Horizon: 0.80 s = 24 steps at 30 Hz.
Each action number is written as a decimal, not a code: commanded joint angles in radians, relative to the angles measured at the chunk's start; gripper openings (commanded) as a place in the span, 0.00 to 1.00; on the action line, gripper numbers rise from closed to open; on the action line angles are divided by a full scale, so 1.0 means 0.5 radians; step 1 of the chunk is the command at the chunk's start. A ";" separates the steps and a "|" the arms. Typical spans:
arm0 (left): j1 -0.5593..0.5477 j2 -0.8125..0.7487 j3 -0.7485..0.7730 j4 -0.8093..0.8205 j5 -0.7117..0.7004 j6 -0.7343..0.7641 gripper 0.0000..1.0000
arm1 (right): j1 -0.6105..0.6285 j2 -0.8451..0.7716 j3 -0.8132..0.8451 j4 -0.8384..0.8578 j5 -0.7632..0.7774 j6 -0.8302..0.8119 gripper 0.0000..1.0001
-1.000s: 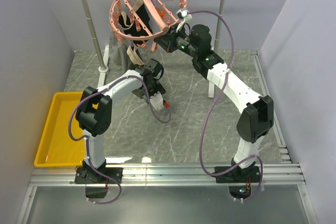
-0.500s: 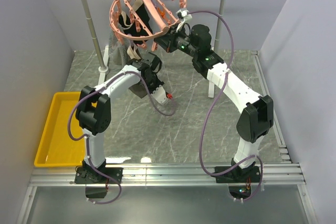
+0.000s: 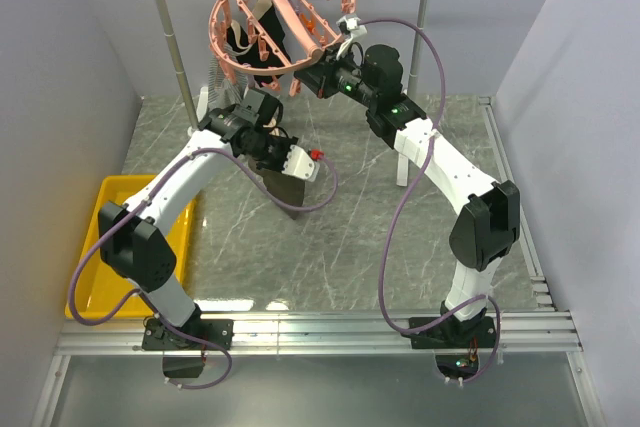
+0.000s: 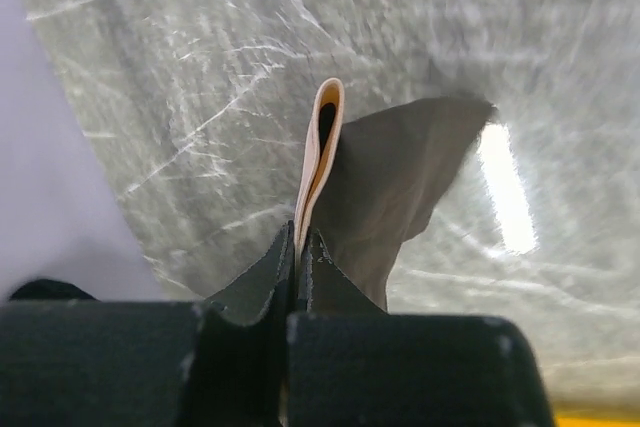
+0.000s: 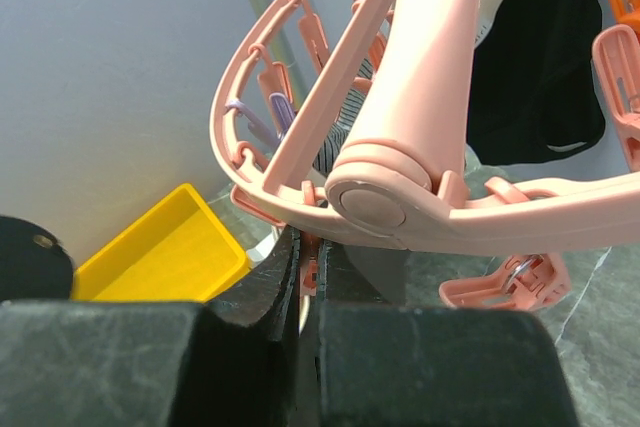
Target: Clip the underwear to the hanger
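Left gripper (image 4: 300,247) is clamping the underwear (image 4: 390,187) by its tan waistband (image 4: 322,142), cloth dangling just beyond the fingertips. Right gripper (image 5: 308,247) is pinching the hanger (image 5: 420,97) directly above its fingers. Best approach: raising the waistband edge-first toward a peg (image 5: 500,282) without loosening.

We count two arms, the left arm (image 3: 185,177) and the right arm (image 3: 440,162), one pink clip hanger (image 3: 283,12), one pair of boxer briefs (image 3: 287,190), one black garment (image 3: 240,44), one yellow tray (image 3: 82,267), one white rail (image 3: 167,32)
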 commanded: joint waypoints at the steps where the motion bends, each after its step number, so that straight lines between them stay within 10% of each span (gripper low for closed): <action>1: 0.059 -0.081 -0.032 0.096 0.177 -0.419 0.00 | -0.044 0.020 0.133 0.053 0.113 0.034 0.00; 24: 0.412 -0.081 0.219 0.545 0.229 -1.654 0.00 | -0.053 -0.007 0.112 0.044 0.015 0.062 0.00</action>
